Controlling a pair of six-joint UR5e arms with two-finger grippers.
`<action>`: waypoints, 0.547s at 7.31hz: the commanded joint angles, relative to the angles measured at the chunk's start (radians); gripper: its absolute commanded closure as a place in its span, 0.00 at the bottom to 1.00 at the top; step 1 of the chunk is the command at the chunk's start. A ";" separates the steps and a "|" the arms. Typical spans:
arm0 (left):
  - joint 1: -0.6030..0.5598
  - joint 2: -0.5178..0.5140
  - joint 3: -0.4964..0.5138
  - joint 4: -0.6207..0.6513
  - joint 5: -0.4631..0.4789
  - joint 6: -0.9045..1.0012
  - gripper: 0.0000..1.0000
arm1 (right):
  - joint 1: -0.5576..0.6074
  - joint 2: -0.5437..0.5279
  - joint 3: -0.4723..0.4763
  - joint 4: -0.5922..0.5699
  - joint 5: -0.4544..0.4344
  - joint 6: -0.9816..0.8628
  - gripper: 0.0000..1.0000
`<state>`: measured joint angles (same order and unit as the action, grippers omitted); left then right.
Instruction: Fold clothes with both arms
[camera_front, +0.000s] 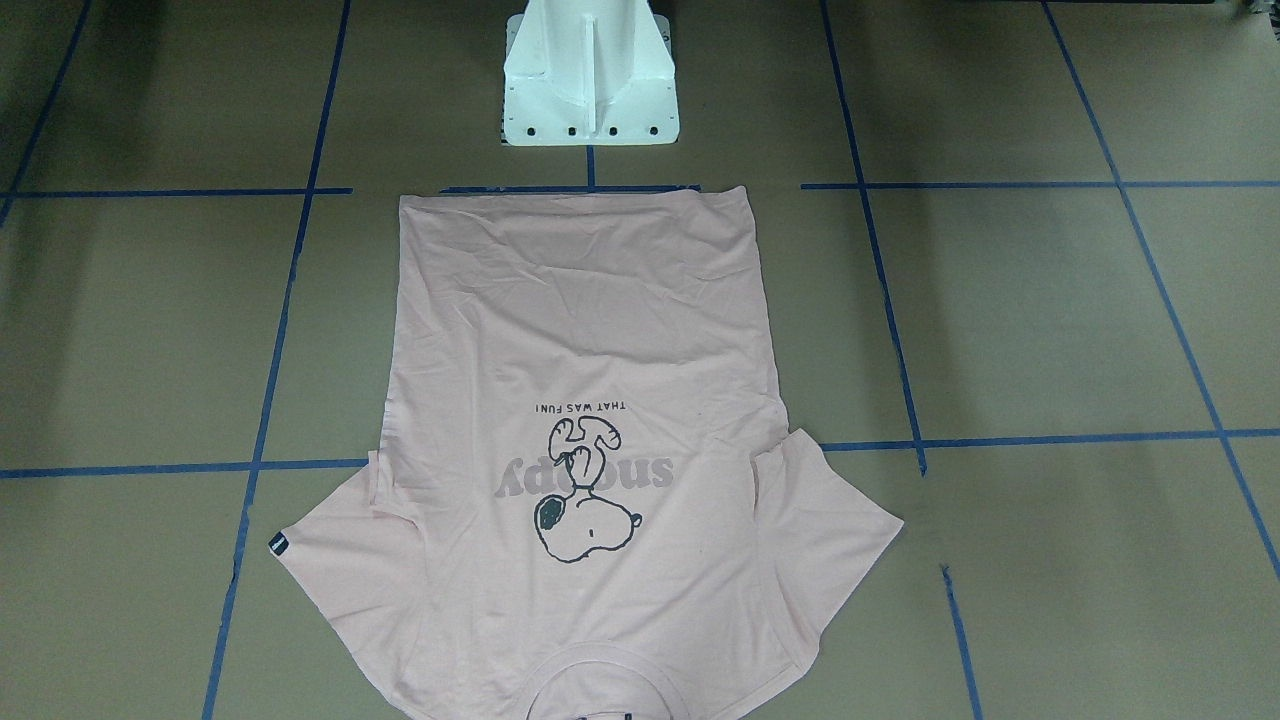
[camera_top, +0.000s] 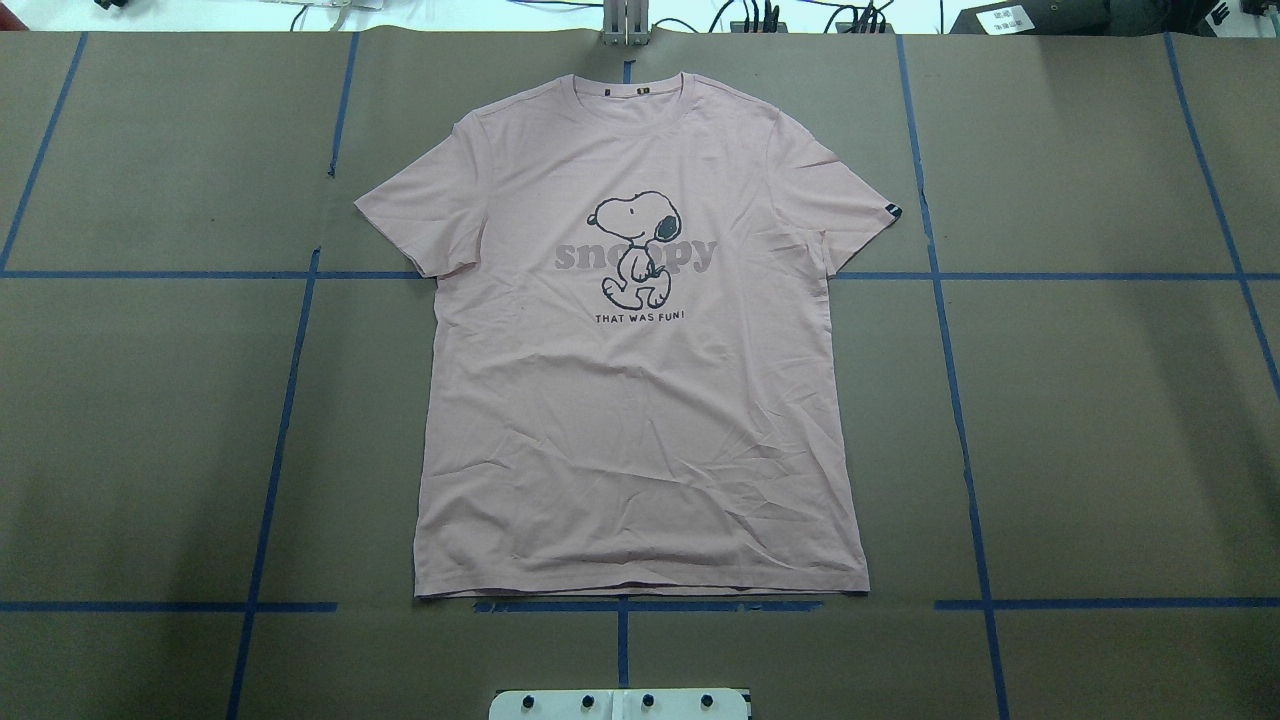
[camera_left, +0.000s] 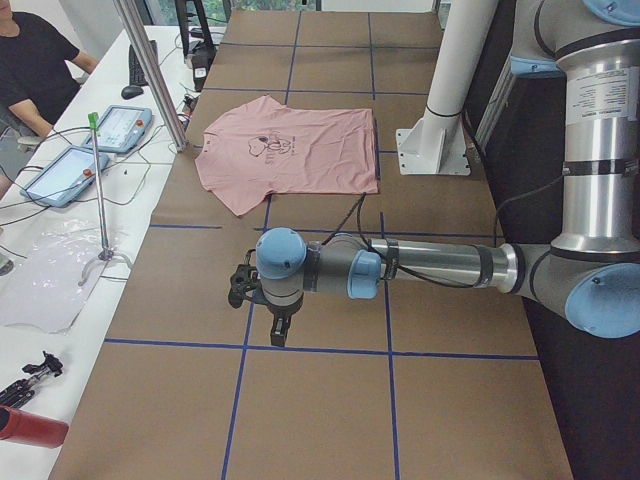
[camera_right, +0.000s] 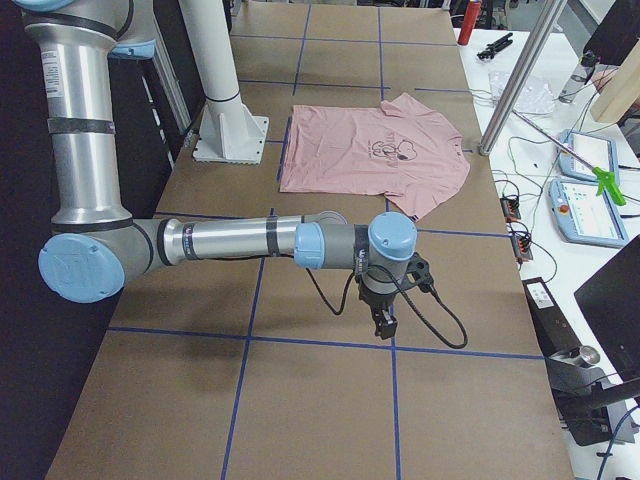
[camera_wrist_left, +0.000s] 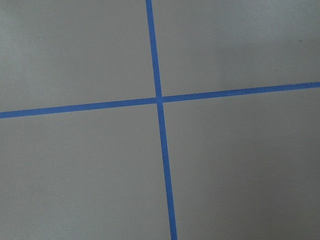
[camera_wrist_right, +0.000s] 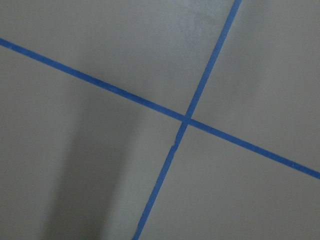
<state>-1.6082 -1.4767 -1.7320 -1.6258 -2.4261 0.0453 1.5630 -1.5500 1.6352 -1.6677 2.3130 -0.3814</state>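
Flanking one flat T-shirt (camera_top: 640, 440): one left arm (camera_left: 440, 265), one right arm (camera_right: 225, 240).

The T-shirt (camera_top: 640, 440) is pale pink with a dark-outlined cartoon dog (camera_top: 635, 250) over grey lettering (camera_top: 575, 258). Blue tape (camera_wrist_left: 159, 97) grids the brown table (camera_top: 1100, 420). The left arm (camera_left: 440, 265) and right arm (camera_right: 230, 240) are silver-grey, capped light blue.

— Any writing to read?
— Only on the shirt (camera_top: 640, 450): "snoopy" in big grey letters behind the dog (camera_top: 632, 255), and "THAT WAS FUN!" in small dark capitals.
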 joint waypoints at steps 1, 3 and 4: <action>0.001 0.025 -0.115 0.027 -0.001 0.027 0.00 | -0.001 -0.019 -0.012 -0.001 0.006 -0.004 0.00; 0.004 0.042 -0.109 0.032 0.001 0.018 0.00 | -0.001 -0.016 -0.034 0.019 0.008 -0.004 0.00; 0.005 0.042 -0.066 0.017 0.001 0.027 0.00 | -0.001 -0.016 -0.023 0.020 0.008 -0.008 0.00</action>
<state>-1.6053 -1.4391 -1.8251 -1.5990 -2.4232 0.0665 1.5617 -1.5668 1.6108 -1.6520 2.3195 -0.3864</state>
